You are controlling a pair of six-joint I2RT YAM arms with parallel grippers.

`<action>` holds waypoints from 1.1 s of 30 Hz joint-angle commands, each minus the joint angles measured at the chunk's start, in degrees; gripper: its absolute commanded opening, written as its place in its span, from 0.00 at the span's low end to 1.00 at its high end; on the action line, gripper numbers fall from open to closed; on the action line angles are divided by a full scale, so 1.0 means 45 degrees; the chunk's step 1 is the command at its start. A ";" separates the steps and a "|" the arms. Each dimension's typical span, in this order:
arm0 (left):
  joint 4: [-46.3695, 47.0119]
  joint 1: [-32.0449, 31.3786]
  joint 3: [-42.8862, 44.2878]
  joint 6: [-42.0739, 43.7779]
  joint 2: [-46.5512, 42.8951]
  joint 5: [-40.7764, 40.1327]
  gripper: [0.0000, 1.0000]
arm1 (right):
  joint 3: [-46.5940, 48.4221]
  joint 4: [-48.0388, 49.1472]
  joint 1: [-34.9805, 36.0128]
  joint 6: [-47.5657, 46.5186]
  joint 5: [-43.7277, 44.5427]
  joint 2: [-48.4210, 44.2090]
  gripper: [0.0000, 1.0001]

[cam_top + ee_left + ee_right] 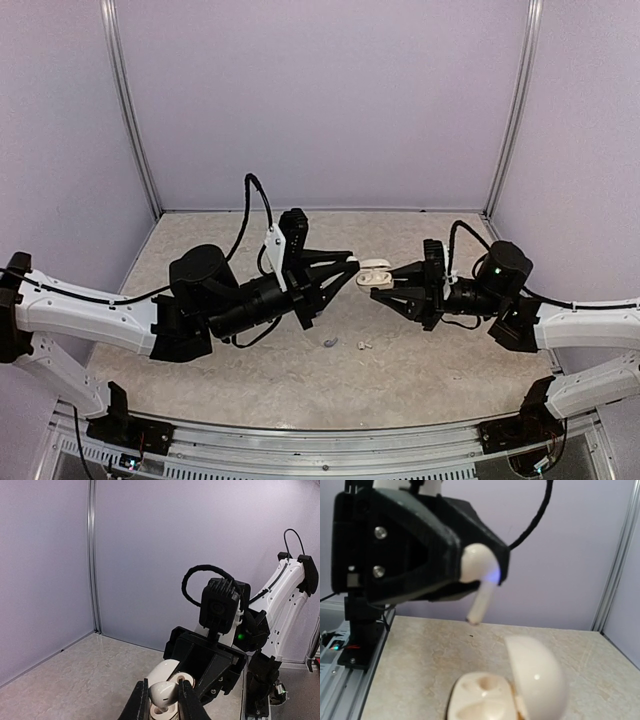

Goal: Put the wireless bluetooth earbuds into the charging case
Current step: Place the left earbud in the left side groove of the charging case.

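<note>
Risk 1 — misalignment. My left gripper (163, 702) is nearly closed and pinches the white earbud (477, 565) by its head, with the stem hanging down at a slight tilt. If the stem meets a socket rim off-angle, it could jam or twist out of the pinch.

Risk 2 — case shift. My right gripper (380, 279) is clamped on the open charging case (480, 695), held above the table (200, 250). A hard downward push could rotate the case in that grip.

Risk 3: the raised lid (537, 677) stands close to the approach path.

The earbud is glossy white. It sits above the case sockets and slightly to one side, not touching. A lilac bud (328, 343) and a second white bud (363, 345) lie on the table below.
</note>
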 commanded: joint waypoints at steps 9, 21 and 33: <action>0.0366 -0.0077 0.0579 0.0359 0.0573 -0.0068 0.15 | 0.0544 0.0656 0.0170 0.1311 0.0101 0.0234 0.00; -0.0147 -0.0082 0.0878 0.0488 0.1020 -0.0317 0.14 | 0.0397 0.0757 0.0161 0.1304 0.0041 0.0041 0.00; -0.0531 -0.0075 0.0717 0.0799 0.1173 -0.0696 0.13 | 0.0266 0.1038 0.0178 0.1633 0.0491 -0.0234 0.00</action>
